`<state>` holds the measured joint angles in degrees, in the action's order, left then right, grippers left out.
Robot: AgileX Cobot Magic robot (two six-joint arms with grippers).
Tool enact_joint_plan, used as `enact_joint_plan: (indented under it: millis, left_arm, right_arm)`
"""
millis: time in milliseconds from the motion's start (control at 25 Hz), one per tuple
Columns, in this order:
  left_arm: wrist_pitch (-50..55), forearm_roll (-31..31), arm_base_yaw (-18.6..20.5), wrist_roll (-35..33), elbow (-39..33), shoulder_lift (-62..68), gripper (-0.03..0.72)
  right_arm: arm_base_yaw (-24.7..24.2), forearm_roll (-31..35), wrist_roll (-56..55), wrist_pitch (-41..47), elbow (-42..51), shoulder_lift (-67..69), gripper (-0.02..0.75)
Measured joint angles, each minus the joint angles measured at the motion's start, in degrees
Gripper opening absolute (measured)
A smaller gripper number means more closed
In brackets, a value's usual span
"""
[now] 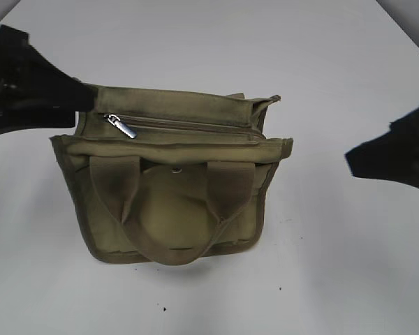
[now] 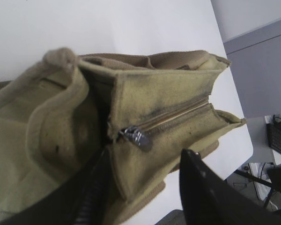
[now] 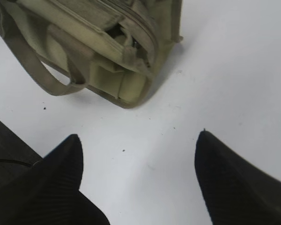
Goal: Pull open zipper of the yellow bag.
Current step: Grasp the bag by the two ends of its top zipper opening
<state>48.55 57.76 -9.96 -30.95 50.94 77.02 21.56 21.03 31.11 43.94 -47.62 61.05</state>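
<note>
The small olive-khaki canvas bag (image 1: 174, 181) is laid on the white tabletop (image 1: 335, 279), one wide webbing loop handle (image 1: 171, 209) at the near side. Behind it, the long olive zipper (image 1: 188, 125) is seen closed, its flat silver pull tab (image 1: 122, 126) at the bag's left end. The left gripper (image 2: 143, 187) is placed around that end, fingers (image 2: 201, 187) apart, nothing clamped. The right gripper (image 3: 138, 176) is held well apart to the bag's right, fingers spread wide.

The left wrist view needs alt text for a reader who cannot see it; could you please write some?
An olive-khaki canvas bag lies on a white table, its closed zipper running across the end panel with the silver pull tab at the near end. The left gripper straddles the bag's corner just below the tab, jaws apart, touching neither tab nor zipper.
</note>
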Motion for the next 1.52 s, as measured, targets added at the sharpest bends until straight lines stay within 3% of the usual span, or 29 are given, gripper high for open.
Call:
enact_joint_plan:
  millis: [240, 440, 520, 680, 760, 1320, 1520]
  left_arm:
    - [-1.53, -0.17, -0.78, 0.05, 5.39, 9.32, 0.376]
    - [-2.27, 1.99, -1.56, 0.05, 8.07, 12.56, 0.365]
    - [-2.42, 2.37, -2.57, 0.05, 8.71, 12.83, 0.319]
    - [-3.01, 2.59, -4.45, 0.05, 8.97, 12.93, 0.087]
    - [-3.06, 2.97, -4.72, 0.05, 8.97, 12.93, 0.020]
    - [-2.29, 8.30, -4.72, 0.11, 8.92, 13.04, 0.016]
    - [-2.00, 9.35, -4.62, 0.16, 8.85, 13.36, 0.015]
  right_arm:
    - [10.27, 0.28, 1.58, -7.02, -5.17, 11.14, 0.574]
    - [16.06, 0.33, 4.11, -11.48, -11.64, 18.67, 0.574]
    - [17.54, 0.33, 5.11, -12.75, -14.79, 21.66, 0.565]
    - [18.89, 0.33, 5.94, -13.62, -22.01, 28.45, 0.495]
    - [19.15, 0.33, 6.00, -13.68, -25.04, 31.60, 0.464]
    - [19.25, 0.52, 6.19, -16.19, -30.13, 41.91, 0.428]
    - [19.25, 0.35, 6.23, -17.04, -30.28, 43.42, 0.281]
